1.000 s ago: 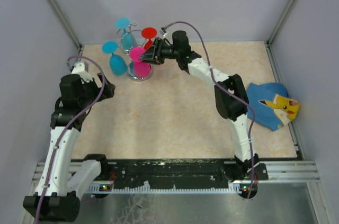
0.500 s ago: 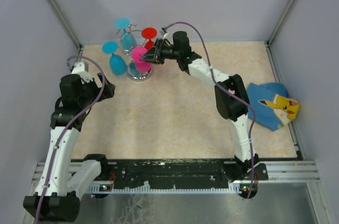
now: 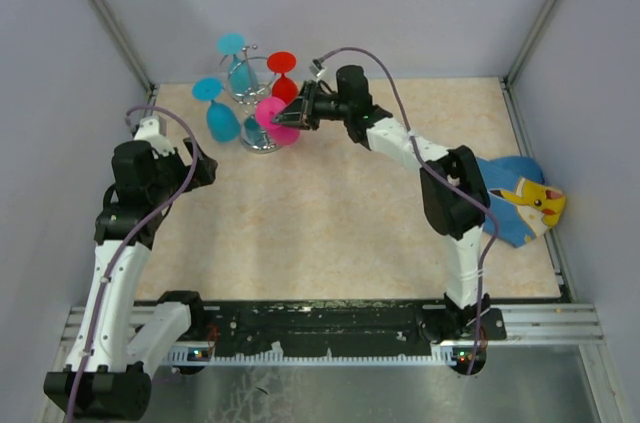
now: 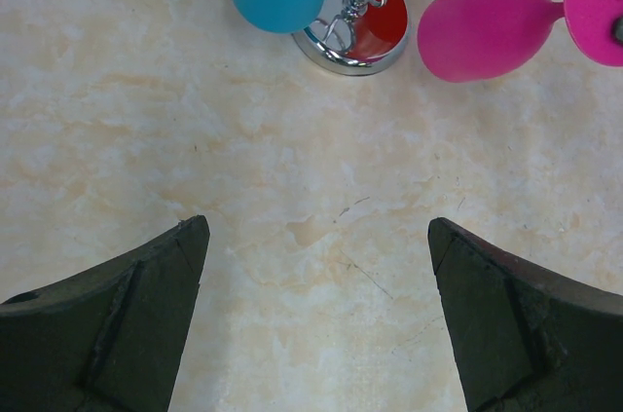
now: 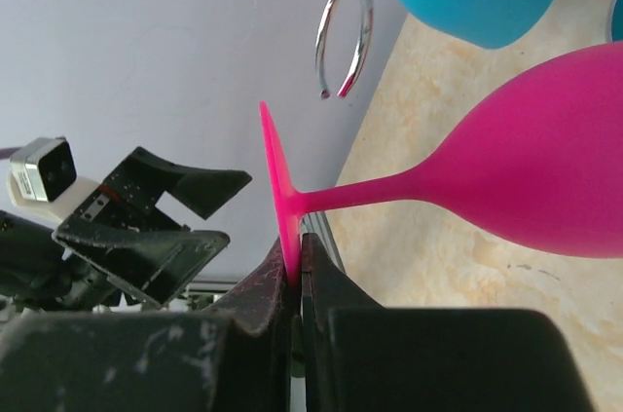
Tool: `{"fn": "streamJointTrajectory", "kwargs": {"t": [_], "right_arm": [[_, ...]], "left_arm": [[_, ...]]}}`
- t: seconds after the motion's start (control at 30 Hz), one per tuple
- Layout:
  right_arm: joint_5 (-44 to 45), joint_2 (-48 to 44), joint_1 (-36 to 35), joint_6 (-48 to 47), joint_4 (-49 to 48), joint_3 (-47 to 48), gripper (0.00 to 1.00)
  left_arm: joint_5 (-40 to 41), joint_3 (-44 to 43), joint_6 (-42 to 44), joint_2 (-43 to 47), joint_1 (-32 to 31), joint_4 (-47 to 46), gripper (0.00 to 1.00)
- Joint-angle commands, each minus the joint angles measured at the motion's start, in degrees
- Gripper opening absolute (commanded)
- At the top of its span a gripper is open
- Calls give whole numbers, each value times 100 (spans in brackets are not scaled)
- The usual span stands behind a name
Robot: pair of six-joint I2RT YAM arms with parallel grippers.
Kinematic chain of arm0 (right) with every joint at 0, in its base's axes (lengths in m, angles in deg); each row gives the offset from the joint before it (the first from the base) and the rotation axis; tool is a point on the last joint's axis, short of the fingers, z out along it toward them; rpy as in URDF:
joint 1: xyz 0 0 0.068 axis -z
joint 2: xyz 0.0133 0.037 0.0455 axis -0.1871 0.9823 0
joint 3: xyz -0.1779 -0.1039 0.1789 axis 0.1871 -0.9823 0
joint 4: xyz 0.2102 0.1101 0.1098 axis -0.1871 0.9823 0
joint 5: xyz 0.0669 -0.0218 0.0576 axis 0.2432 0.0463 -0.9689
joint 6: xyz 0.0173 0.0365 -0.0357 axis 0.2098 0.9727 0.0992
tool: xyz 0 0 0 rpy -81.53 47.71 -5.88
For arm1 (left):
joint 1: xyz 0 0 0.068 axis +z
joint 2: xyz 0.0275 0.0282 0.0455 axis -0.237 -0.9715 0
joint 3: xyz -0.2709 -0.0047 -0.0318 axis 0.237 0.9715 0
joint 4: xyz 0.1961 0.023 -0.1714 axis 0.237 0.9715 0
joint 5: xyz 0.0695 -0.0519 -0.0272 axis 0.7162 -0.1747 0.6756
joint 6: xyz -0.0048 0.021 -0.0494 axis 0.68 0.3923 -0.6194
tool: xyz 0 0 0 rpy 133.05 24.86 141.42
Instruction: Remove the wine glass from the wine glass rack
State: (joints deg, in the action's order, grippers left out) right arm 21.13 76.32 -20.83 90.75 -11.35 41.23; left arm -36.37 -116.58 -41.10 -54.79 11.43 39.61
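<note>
The wine glass (image 5: 545,178) in play is the pink one. It is upside down, bowl near the rack's foot, stem pointing up.

The table (image 3: 330,213) carries everything. Two arms work over it. The right arm (image 3: 440,193) reaches across to the rack at the back, and the left arm (image 3: 130,203) is folded up on its own side. One blue cloth (image 3: 505,203) with a yellow cartoon figure lies at the right edge, well apart from the work.

There is one rack (image 4: 336,47), a chrome disc with a post and curled wire arms. I count four glasses: two blue glasses (image 3: 222,121), one red glass (image 3: 285,88) and the pink one. The blue and red ones hang bowl down around the post.

The right gripper (image 5: 295,261) is clamped on the thin rim of the pink glass's foot, its fingers pressed together with only the disc between them. In the right wrist view the foot stands just below the open end of a wire curl (image 5: 343,32) and does not seem to touch it. I judge the glass to be unhooked but not yet carried away.

The next move calls for drawing it outward, clear of the curl and the neighbouring bowls. The hold on so thin an edge looks slight, so a slow, level pull seems wise.

The left gripper (image 4: 316,237) hovers with its fingers spread wide, holding nothing, near the rack's base.
</note>
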Motion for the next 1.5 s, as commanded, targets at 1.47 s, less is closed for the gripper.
{"fn": "streamJointTrajectory", "kwargs": {"t": [1.47], "right_arm": [[12983, 2325, 1999, -14174, -4861, 252, 0]], "left_arm": [[-302, 187, 64, 154, -38, 35, 100]]}}
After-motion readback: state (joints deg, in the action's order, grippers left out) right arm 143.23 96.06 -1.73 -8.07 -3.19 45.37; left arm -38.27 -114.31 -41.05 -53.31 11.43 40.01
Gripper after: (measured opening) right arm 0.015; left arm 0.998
